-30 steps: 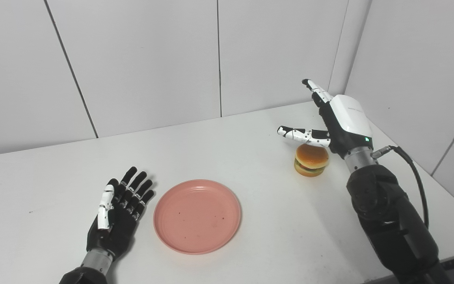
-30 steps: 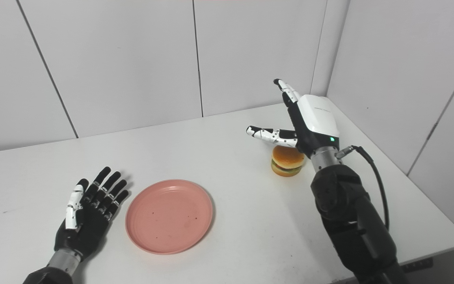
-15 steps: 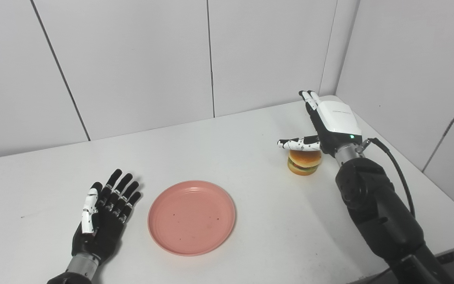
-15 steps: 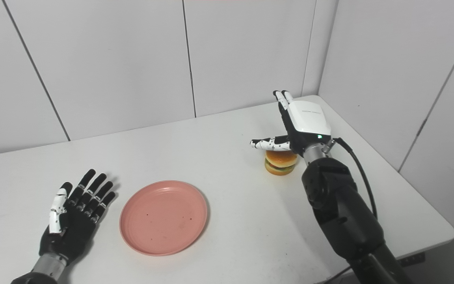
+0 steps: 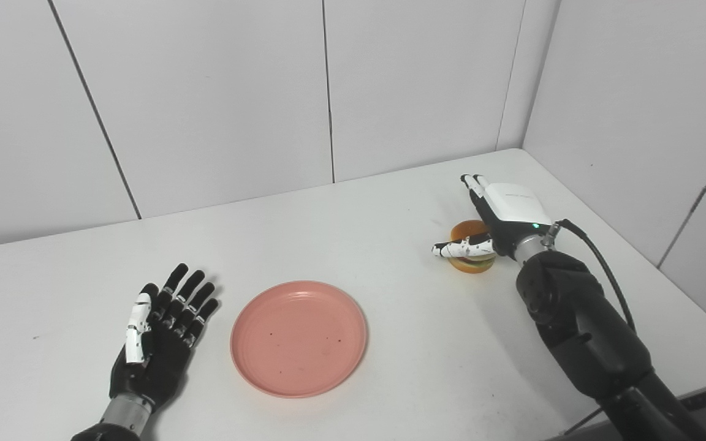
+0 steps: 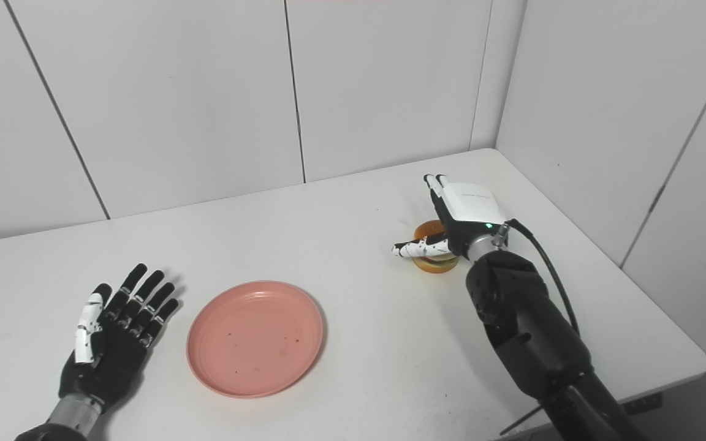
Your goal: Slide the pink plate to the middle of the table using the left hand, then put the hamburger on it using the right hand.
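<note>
Grasp step in hand: right hand (image 5: 503,214) is set around burger (image 5: 470,245), fingers wide, not yet closed. Plate (image 5: 298,337) is mid-table; left hand (image 5: 157,343) is spread flat. Next: fingers to be closed, burger lifted.

The pink plate (image 5: 298,338) lay flat and upright on the near-centre of the white table (image 5: 359,233), round, shallow, empty apart from a few dark specks on its surface. The hamburger (image 5: 471,247) sat on the table well apart from the plate, toward the far right, tan bun on top with green and yellow layers below. It was partly hidden by the right hand (image 5: 500,217), whose thumb crossed its near side.
</note>
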### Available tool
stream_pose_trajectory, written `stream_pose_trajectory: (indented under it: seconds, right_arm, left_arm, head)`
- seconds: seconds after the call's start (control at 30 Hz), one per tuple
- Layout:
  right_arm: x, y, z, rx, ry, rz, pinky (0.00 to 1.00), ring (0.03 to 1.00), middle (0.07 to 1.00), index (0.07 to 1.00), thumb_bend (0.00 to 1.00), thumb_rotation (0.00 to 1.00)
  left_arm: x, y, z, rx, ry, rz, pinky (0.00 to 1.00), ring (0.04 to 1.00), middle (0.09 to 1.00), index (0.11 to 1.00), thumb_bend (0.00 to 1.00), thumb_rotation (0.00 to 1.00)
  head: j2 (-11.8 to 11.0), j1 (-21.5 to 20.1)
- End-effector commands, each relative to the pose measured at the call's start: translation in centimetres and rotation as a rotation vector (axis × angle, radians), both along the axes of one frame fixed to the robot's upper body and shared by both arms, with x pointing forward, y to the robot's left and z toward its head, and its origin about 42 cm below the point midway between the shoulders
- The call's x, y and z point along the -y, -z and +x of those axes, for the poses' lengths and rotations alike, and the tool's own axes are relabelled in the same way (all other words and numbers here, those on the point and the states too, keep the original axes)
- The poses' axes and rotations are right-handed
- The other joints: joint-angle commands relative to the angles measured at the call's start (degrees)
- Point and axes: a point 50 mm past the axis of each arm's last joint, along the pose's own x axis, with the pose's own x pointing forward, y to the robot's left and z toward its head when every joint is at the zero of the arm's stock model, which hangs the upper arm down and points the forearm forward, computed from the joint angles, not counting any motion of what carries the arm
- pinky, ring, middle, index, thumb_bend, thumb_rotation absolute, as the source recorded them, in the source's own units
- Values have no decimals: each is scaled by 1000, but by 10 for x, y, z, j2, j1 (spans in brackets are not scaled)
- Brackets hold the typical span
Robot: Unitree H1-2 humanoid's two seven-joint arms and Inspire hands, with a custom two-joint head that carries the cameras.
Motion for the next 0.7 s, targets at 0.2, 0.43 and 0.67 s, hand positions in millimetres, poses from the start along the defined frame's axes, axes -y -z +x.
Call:
stream_pose_trajectory:
  seconds: [0.2, 0.43, 0.67]
  right_arm:
    - [7, -21, 16, 27, 41, -62, 721, 904, 996, 983, 1000, 670]
    - [14, -16, 19, -3, 66, -48, 752, 911, 1000, 980, 1000, 650]
    - [21, -13, 24, -28, 88, -61, 740, 909, 991, 972, 1000, 638]
  left_arm:
    - [-5, 8, -3, -53, -8, 49, 960, 938, 939, 936, 314, 1000]
    - [-5, 7, -5, -47, -4, 44, 963, 944, 946, 941, 309, 1000]
    - [-6, 7, -4, -45, -3, 45, 968, 943, 945, 943, 315, 1000]
  head:
    - [5, 1]
    - [12, 2]
    - [15, 2]
